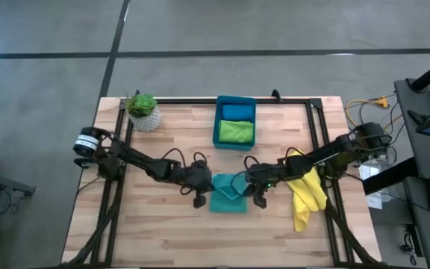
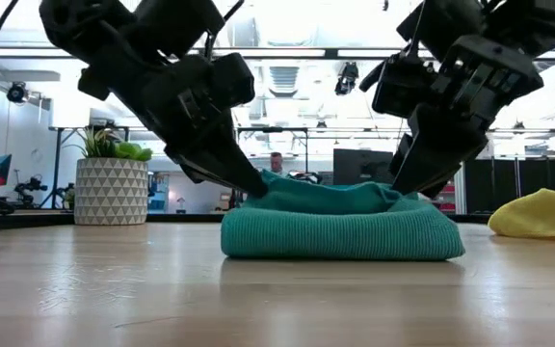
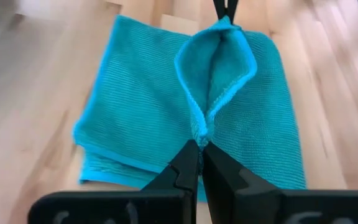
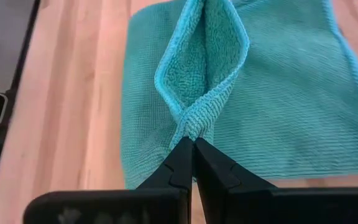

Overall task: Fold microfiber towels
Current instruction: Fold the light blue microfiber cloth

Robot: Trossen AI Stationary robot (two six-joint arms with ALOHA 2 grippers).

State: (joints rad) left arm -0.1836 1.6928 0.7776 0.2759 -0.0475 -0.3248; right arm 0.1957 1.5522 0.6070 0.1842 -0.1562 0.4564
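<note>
A teal towel (image 1: 228,197) lies folded on the wooden table's middle (image 2: 340,233). My left gripper (image 1: 209,185) is shut on its left end and my right gripper (image 1: 249,187) is shut on its right end, so they face each other across it. Between them the top layer stands up as a raised pocket (image 3: 219,68). A yellow towel (image 1: 307,196) lies crumpled to the right, beside the right arm. A blue towel (image 1: 237,111) and a lime green towel (image 1: 236,132) lie in the bin at the far side. My left gripper pinches the hemmed edge of the teal towel's top layer (image 3: 202,132) between its two fingertips, slanting down from the table's left. The pinched edge is lifted slightly; the rest of the towel lies on the table. My right gripper pinches the gathered hem at the opposite end (image 4: 194,127) between its fingertips, slanting down from the table's right. The held layer rises in a slack, open pocket, with the lower layers flat on the wood.
A teal-blue plastic bin (image 1: 235,99) stands at the far centre. A potted plant (image 1: 143,110) stands at the far left corner. Bare wood shows on the near side of the towel (image 1: 222,239).
</note>
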